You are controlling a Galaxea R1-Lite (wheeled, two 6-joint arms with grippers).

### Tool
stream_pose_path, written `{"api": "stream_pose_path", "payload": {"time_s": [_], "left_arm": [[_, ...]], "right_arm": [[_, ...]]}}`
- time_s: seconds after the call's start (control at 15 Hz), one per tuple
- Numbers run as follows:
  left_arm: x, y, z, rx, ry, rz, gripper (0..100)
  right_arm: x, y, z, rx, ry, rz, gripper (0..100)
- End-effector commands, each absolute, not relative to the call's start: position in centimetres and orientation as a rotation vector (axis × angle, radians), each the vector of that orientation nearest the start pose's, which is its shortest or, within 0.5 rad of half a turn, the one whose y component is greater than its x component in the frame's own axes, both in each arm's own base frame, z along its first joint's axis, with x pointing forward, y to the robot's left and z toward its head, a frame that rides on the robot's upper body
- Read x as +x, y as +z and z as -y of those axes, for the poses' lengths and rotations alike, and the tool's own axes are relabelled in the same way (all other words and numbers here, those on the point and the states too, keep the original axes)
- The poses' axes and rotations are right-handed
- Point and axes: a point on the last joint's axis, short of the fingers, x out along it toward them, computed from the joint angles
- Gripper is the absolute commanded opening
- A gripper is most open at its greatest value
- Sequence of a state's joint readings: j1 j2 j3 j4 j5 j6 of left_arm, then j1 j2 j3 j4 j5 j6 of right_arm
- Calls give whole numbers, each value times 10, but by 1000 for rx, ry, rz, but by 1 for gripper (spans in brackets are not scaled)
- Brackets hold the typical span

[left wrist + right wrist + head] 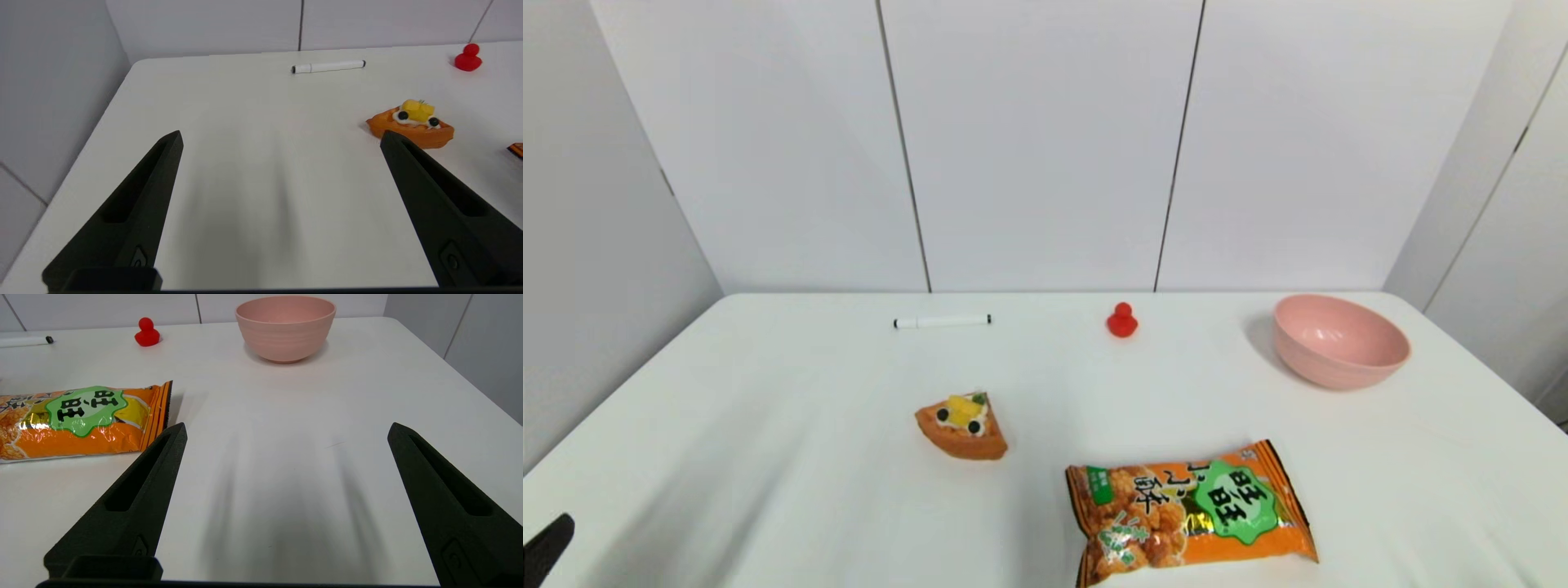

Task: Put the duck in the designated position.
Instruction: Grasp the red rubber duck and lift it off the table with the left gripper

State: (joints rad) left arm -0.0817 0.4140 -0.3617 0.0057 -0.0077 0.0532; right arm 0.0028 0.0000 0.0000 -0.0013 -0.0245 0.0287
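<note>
Head view: tiny glossy red toy duck (1122, 320) stands far back on the tabletop (768, 425); both grippers' fingers wide, empty; a long reach could knock it over.

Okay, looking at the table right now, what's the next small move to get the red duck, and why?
Probably reach the left gripper forward toward the duck. Both grippers are open and empty near the table's front. The duck stands untouched at the back, left of the pink bowl.
</note>
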Motion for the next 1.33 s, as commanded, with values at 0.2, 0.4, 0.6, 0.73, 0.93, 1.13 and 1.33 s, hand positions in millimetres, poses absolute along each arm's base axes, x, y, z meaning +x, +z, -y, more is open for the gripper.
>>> {"api": "stream_pose_path", "payload": {"time_s": [0.2,0.4,0.6,0.73,0.93,1.13,1.33], "left_arm": [[77,246,19,103,-247,-159,100],[111,268,30,151,-280,-175,100],[144,289,45,159,-321,-174,100],[178,297,71,169,-400,-198,100],[219,303,109,182,-481,-214,100],[261,307,155,190,-554,-205,100],[296,298,199,190,-610,-202,100]], "right_arm": [[-23,76,1,29,-21,0,100],[-23,76,1,28,-21,2,100],[-23,76,1,29,-21,0,100],[-23,76,1,29,-21,0,100],[-23,76,1,28,-21,0,100],[-23,76,1,29,-21,0,100],[-23,76,1,29,-21,2,100]]}}
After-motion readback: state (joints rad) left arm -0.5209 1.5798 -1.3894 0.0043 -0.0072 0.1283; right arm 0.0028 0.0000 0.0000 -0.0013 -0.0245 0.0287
